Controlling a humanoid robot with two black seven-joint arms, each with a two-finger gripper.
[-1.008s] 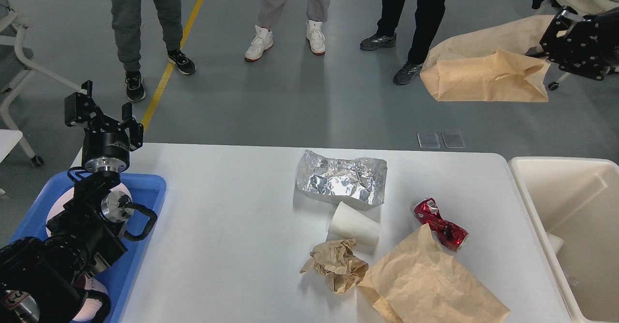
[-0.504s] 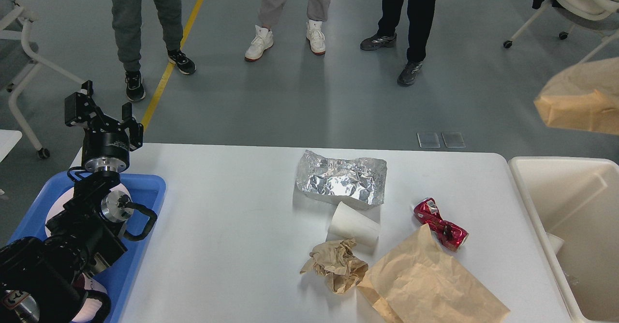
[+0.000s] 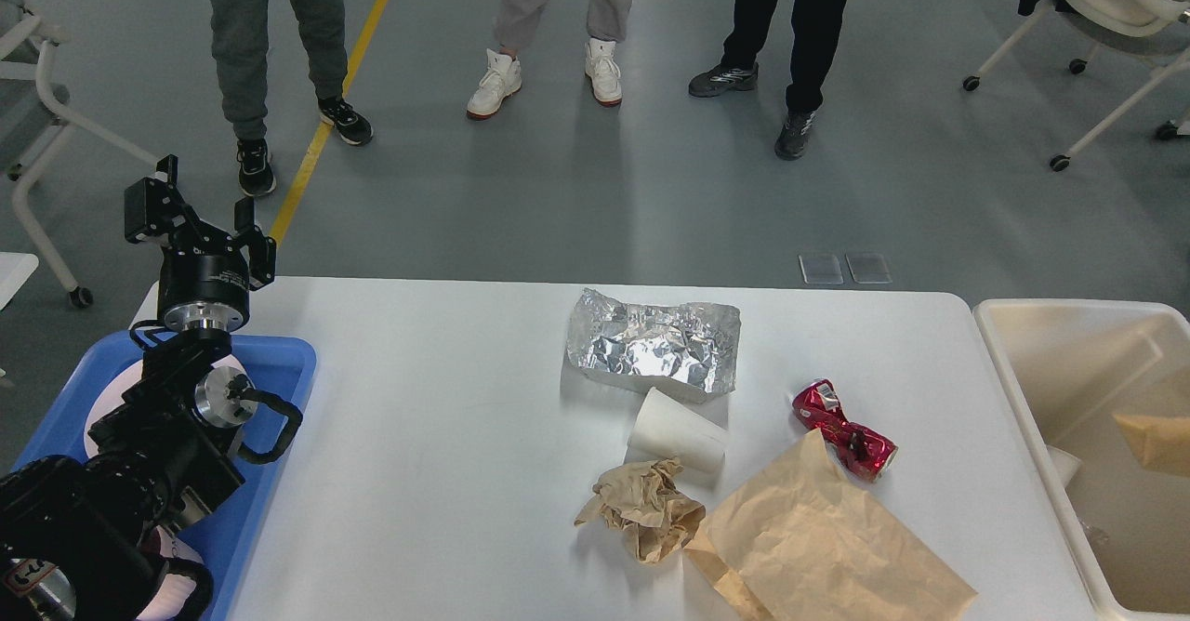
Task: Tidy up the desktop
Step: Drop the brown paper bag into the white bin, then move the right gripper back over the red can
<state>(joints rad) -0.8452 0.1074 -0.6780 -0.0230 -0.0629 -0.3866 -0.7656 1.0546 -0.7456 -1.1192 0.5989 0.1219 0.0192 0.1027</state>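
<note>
Desktop surface (image 3: pixel 446 472), white, fills lower frame; near edge cut off. On it: crumpled foil (image 3: pixel 654 342), white paper cup (image 3: pixel 676 429) on its side, crushed red can (image 3: pixel 844 429), crumpled brown paper (image 3: pixel 641 508), flat brown paper bag (image 3: pixel 823 547), partly cropped. Left pincer (image 3: pixel 195 223) raised above blue tray (image 3: pixel 279 361), fingers spread, empty. Right pincer out of frame.
</note>
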